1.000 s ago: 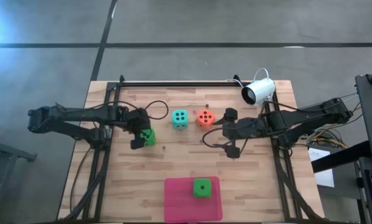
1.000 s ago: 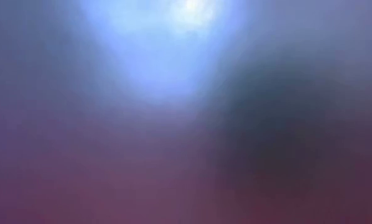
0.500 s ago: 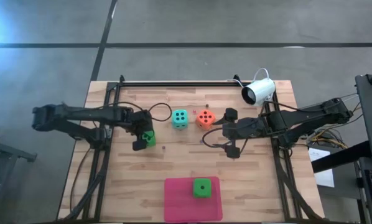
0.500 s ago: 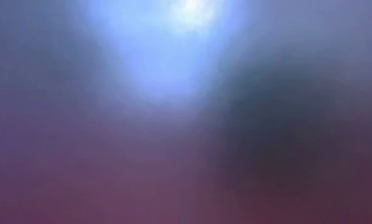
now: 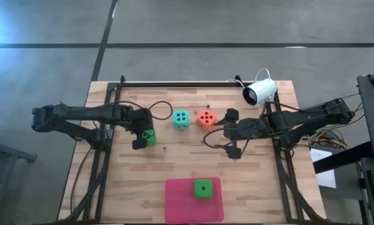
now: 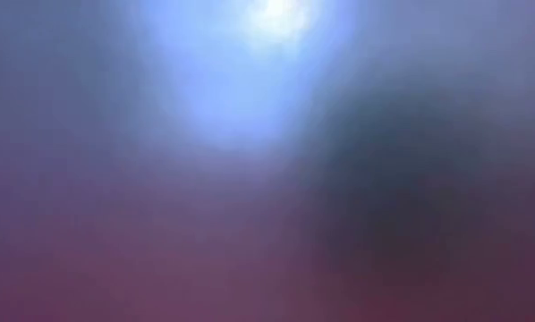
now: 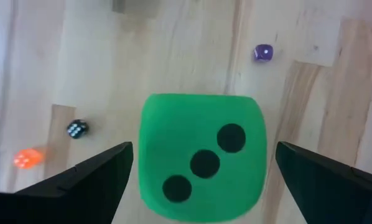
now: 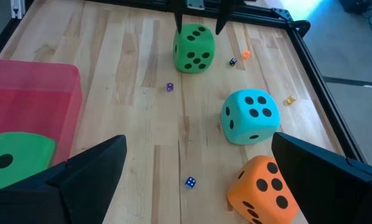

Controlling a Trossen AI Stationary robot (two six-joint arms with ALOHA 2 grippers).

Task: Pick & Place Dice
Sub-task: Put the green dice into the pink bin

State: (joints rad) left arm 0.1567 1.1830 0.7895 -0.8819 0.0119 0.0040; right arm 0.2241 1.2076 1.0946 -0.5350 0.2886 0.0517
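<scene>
My left gripper (image 5: 141, 131) stands open around a bright green die (image 5: 149, 138) that rests on the wood at the table's left. In the left wrist view the die (image 7: 201, 155) shows three pips, and a gap of bare wood shows between it and each finger. My right gripper (image 5: 230, 133) hangs open right of centre, just right of the orange-red die (image 5: 206, 118). The teal die (image 5: 181, 118) sits left of that one. The second green die (image 5: 203, 189) lies on the pink mat (image 5: 181, 203) near the table's near edge.
A white camera (image 5: 260, 92) stands at the far right corner. Black frame rails (image 5: 174, 84) run along the far edge and both sides. Tiny dice lie scattered on the wood: purple (image 8: 170, 87), blue (image 8: 190, 182), black (image 8: 232, 61). The low view shows only blur.
My left gripper has stayed in place around the green die. The die has stayed where it was.
</scene>
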